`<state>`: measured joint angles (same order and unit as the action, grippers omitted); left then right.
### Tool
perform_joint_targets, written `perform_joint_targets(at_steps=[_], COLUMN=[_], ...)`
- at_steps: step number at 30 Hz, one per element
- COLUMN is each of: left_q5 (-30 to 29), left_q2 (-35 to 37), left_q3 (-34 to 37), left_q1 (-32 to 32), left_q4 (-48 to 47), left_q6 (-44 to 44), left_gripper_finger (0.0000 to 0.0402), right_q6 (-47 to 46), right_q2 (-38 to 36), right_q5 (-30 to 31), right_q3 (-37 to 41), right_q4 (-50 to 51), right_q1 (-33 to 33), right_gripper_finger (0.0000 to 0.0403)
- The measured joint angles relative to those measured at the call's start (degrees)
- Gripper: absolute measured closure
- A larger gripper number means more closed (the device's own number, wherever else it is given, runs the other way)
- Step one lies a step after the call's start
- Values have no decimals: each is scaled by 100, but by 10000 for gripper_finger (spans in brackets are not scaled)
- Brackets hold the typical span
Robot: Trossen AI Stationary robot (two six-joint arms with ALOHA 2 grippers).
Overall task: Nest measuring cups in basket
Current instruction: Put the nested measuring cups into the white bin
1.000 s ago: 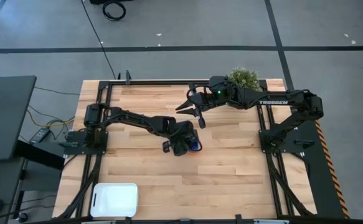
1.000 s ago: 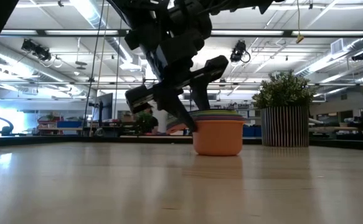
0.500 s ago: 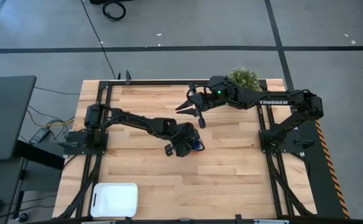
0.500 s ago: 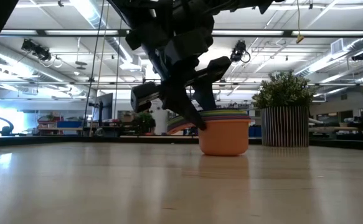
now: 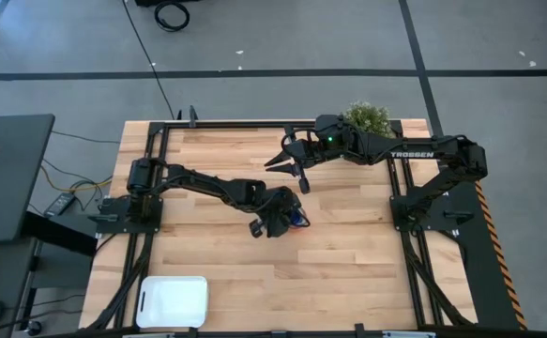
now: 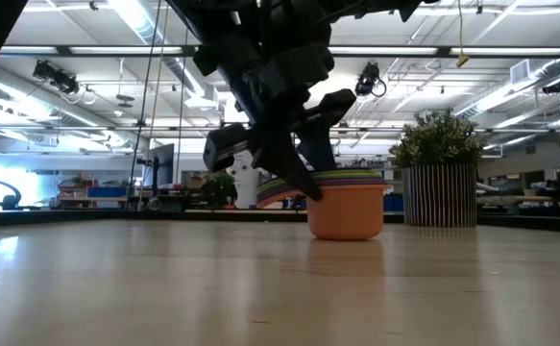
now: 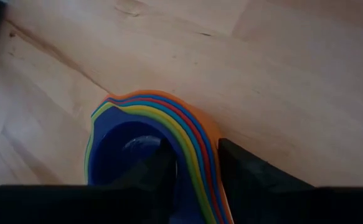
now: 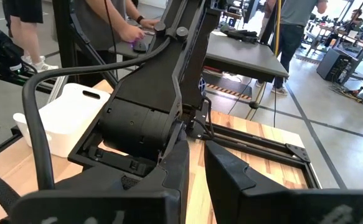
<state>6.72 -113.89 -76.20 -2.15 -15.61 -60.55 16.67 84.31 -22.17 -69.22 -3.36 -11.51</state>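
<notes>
Left claw [image 5: 292,222] pinches the rim of the nested stack of coloured plastic measuring cups [image 6: 342,204] standing mid-bench, nesting apparently done, carrying to the white rectangular plastic basket [image 5: 173,301] remains, right claw [image 5: 289,167] hovers, fingers nearly together.

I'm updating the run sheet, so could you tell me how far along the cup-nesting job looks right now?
Done: the measuring cups sit nested in one stack on the table. In hand: the left gripper straddles the stack's rim, one finger inside, one outside. Left: the stack is mid-table, far from the basket at the near left corner, so it must be carried there. The right gripper waits raised near the plant.
</notes>
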Motion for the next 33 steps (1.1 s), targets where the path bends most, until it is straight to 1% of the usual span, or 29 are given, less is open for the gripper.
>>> perform_joint_targets(at_steps=[11, 20, 33], left_q5=[-93, -186, -203], left_q2=[22, 50, 264], left_q3=[0, -17, -4], left_q1=[1, -7, -9], left_q4=[21, -193, -625], left_q6=[301, 495, 1234], left_gripper_finger=[281, 281, 282], right_q6=[2, 0, 0], right_q2=[0, 0, 0], right_q5=[-1, 1, 2], right_q3=[-1, -1, 1], right_q4=[0, 0, -183], right_q1=[0, 1, -2], right_gripper_finger=[346, 346, 346])
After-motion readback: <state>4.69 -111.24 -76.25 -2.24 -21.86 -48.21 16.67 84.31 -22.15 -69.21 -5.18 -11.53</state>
